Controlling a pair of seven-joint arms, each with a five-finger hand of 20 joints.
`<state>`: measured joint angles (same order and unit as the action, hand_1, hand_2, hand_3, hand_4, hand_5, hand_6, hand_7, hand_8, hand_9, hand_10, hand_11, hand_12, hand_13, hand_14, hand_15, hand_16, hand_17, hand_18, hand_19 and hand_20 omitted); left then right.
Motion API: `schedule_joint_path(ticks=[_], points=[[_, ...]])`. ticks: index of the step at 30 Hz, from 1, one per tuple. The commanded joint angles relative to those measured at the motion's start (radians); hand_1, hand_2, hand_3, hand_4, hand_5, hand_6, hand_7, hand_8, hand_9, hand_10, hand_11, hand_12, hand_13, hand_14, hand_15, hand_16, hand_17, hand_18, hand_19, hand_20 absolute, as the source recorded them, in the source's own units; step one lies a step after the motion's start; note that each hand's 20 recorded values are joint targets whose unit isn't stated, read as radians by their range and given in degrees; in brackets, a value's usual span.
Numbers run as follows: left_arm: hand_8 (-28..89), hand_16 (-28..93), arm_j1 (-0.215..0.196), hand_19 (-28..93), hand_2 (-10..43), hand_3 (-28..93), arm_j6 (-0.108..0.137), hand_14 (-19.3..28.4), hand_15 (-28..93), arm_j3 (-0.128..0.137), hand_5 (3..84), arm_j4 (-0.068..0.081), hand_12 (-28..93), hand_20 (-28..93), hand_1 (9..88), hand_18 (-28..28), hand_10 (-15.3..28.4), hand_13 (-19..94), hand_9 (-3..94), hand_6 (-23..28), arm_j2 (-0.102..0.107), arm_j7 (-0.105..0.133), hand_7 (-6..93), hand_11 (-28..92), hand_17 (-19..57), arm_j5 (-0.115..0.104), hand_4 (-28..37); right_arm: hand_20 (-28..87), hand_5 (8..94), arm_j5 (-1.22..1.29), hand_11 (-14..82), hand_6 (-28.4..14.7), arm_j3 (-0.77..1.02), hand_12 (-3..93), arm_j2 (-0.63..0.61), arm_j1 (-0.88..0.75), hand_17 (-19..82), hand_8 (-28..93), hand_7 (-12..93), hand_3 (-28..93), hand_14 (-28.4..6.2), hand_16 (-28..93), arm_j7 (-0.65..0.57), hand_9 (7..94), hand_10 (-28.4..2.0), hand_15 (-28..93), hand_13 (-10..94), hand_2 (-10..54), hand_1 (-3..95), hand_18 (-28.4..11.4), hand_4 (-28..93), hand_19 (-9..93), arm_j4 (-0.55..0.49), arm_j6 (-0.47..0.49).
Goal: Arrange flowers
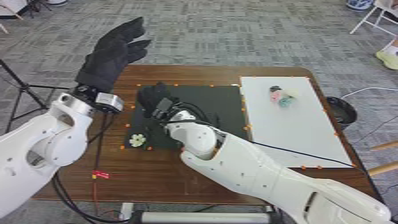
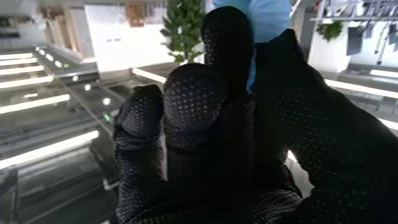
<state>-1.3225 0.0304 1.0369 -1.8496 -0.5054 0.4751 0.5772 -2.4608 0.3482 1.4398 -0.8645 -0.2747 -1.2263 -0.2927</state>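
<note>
My left hand [image 1: 108, 55] is raised beyond the table's left edge, its fingers straight. Over the black mat [image 1: 222, 95] is my right hand [image 1: 153, 95]. In the right wrist view, my right hand [image 2: 209, 105] pinches a light blue thing [image 2: 268, 20] between thumb and fingers; the glove covers its lower part. A white flower [image 1: 137, 140] lies near the mat's lower left corner. On the white board [image 1: 298, 135], a small group holds a pink piece [image 1: 275, 95], a teal piece [image 1: 285, 102] and a cream one.
Orange markers line the mat and board on the brown table [image 1: 160, 185]. A black bin [image 1: 342, 111] stands beyond the right edge. Dark cables and a red tag [image 1: 100, 174] lie at the left; a cable crosses the board's lower part.
</note>
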Motion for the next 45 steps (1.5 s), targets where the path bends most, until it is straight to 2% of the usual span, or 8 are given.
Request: schedule_joint_path(ticks=[1, 4, 6, 8, 14, 23, 37, 45], points=[[-8, 6, 0.085, 36, -4.1, 66, -0.014, 13.0, 24, -0.098, 23.5, 0.010, 19, 12, 27.9, 18.9, 9.7, 16, 17.8, 1.7, 0.000, 0.025, 16.3, 13, -10.7, -0.027, -25.3, 53, 72.7, -0.021, 12.8, 3.7, -0.025, 45.6, 0.040, -0.001, 31, -3, 49, 79, -2.0, 46, -0.002, 88.3, -3.0, 61, 71, -9.5, 53.8, -17.6, -28, 79, 0.036, -0.101], [-8, 6, 0.202, 36, -4.1, 66, 0.016, 13.0, 24, -0.253, 23.5, 0.017, 19, 12, 27.9, 18.9, 9.8, 16, 17.8, 1.7, 0.049, 0.081, 16.2, 13, -10.7, -0.087, -25.2, 53, 72.6, -0.030, 12.8, 3.7, -0.014, 45.6, 0.046, -0.012, 31, -2, 49, 79, -2.0, 46, 0.002, 88.3, -2.9, 61, 71, -9.5, 53.8, -17.7, -28, 79, 0.035, -0.105], [-8, 6, 0.235, 36, -4.1, 66, 0.026, 13.0, 24, -0.289, 23.6, 0.025, 19, 12, 27.9, 18.9, 9.7, 16, 17.8, 1.7, 0.049, 0.088, 16.2, 13, -10.7, -0.100, -25.2, 53, 72.1, -0.030, 12.7, 4.0, -0.001, 45.7, 0.051, -0.017, 31, -2, 49, 79, -2.1, 46, 0.024, 88.2, -2.7, 61, 71, -9.5, 53.7, -17.7, -28, 79, 0.041, -0.112], [-8, 6, 0.235, 36, -4.1, 66, 0.023, 13.0, 24, -0.283, 23.5, 0.033, 19, 12, 27.9, 18.9, 9.7, 16, 17.8, 1.7, 0.036, 0.079, 16.2, 13, -10.7, -0.092, -25.2, 53, 71.8, -0.029, 12.4, 4.3, 0.012, 45.4, 0.056, -0.025, 31, -1, 49, 79, -2.3, 46, 0.044, 88.1, -2.9, 61, 71, -9.5, 53.6, -17.5, -28, 79, 0.049, -0.123], [-8, 6, 0.203, 36, -4.1, 66, 0.012, 13.0, 24, -0.232, 23.6, 0.039, 19, 12, 27.9, 18.9, 9.7, 16, 17.8, 1.7, 0.010, 0.060, 16.2, 13, -10.7, -0.069, -25.2, 52, 69.2, -0.032, 8.9, 4.8, 0.057, 40.3, 0.052, -0.047, 29, -3, 45, 78, -3.2, 44, 0.098, 85.9, -3.1, 64, 69, -9.5, 52.1, -16.9, -28, 77, 0.036, -0.077], [-8, 6, 0.087, 36, -4.1, 66, -0.005, 13.0, 24, -0.112, 23.5, 0.004, 19, 12, 27.9, 18.8, 9.7, 16, 17.8, 1.7, 0.018, 0.051, 16.1, 13, -10.6, -0.043, -25.2, 52, 60.1, -0.009, 21.7, 3.9, 0.008, 20.3, 0.026, -0.031, 25, -7, 34, 78, -5.3, 32, 0.018, 70.0, -6.4, 74, 60, -9.5, 41.3, -16.9, -28, 76, -0.008, -0.029], [-8, 6, -0.030, 36, -4.1, 66, -0.021, 13.0, 24, 0.028, 23.6, -0.013, 19, 12, 27.8, 18.8, 9.7, 16, 17.8, 1.7, -0.020, 0.017, 16.1, 13, -10.7, 0.001, -25.2, 52, 55.3, 0.001, 21.8, 3.1, 0.033, 18.8, -0.006, -0.046, 23, -17, 31, 85, -6.1, 31, -0.009, 64.4, -7.5, 75, 56, -9.5, 37.7, -17.2, -28, 75, -0.085, 0.092], [-8, 6, -0.129, 36, -4.1, 66, 0.017, 13.1, 24, 0.111, 23.6, -0.037, 19, 12, 27.8, 18.9, 9.7, 16, 17.8, 1.7, -0.008, 0.031, 16.2, 13, -10.7, -0.006, -25.2, 53, 34.8, 0.109, 44.0, 2.7, 0.069, 52.4, -0.063, -0.024, 22, -13, 21, 89, -7.4, 45, 0.106, 48.9, -10.7, 79, 54, -9.5, 45.1, -18.4, -26, 78, -0.202, 0.302]])
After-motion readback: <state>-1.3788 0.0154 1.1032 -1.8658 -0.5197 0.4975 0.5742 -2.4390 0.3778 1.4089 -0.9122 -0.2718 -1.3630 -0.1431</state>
